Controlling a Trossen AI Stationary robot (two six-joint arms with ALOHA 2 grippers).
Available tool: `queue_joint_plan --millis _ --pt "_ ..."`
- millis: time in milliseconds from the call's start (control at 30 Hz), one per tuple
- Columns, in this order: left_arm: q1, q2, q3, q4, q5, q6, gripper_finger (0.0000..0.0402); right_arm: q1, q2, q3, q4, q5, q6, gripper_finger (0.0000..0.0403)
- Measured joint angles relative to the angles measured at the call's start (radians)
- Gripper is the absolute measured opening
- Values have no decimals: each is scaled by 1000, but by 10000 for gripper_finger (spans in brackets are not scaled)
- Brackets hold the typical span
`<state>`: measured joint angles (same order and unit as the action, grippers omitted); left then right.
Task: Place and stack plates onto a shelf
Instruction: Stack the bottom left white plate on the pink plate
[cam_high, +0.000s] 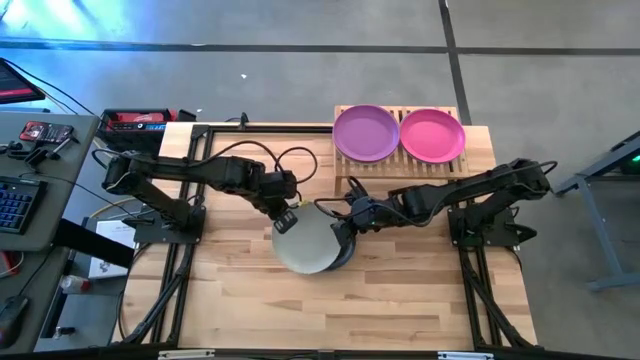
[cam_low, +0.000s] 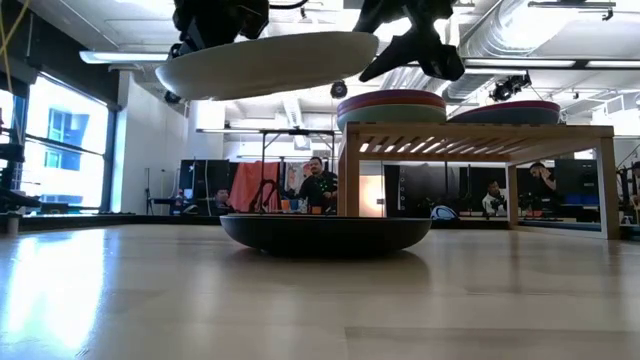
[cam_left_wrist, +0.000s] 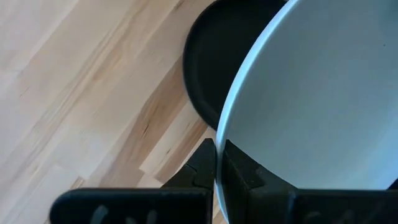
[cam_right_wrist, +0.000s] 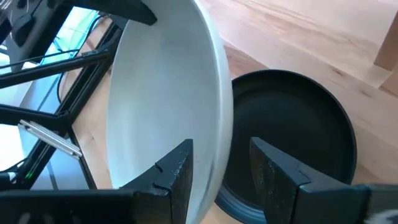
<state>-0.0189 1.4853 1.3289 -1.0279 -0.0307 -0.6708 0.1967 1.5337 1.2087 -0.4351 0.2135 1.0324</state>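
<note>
A pale sage-green plate (cam_high: 305, 243) hangs in the air over a black plate (cam_low: 325, 232), which rests with its base on the table. My left gripper (cam_high: 287, 222) is shut on the green plate's left rim. My right gripper (cam_right_wrist: 221, 146) is open, one finger on each side of the plate's opposite rim (cam_right_wrist: 219, 124); I see no touch. The bamboo shelf (cam_high: 400, 160) stands at the far edge. A purple plate (cam_high: 365, 132) and a magenta plate (cam_high: 432, 135) lie side by side on its top. My left gripper pinches the green plate's rim (cam_left_wrist: 219, 146) between its two fingers, one above the plate and one under it. It comes from the table's left, slanting down. The plate is lifted clear and lies almost level above the black plate.
The shelf's top (cam_low: 480, 130) stands on legs with an open space beneath it. Bare tabletop (cam_high: 380, 300) lies toward the near edge. A side desk with a keyboard (cam_high: 15, 200) is beyond the left edge. People sit in the room behind (cam_low: 318, 185).
</note>
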Motion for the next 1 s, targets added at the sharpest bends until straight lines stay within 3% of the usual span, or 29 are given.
queue_joint_plan --millis 233,467,700,1000 --pt "0 0 0 39 0 12 1 0 0 0 -19 -6 65 123" --pt "0 0 0 50 -5 18 7 0 0 0 -29 -15 93 13" --pt "-1 -1 -8 76 -5 22 27 0 0 -1 -49 -24 139 7" --pt "-1 -1 -8 111 -4 132 61 0 0 -1 -64 -28 168 2"
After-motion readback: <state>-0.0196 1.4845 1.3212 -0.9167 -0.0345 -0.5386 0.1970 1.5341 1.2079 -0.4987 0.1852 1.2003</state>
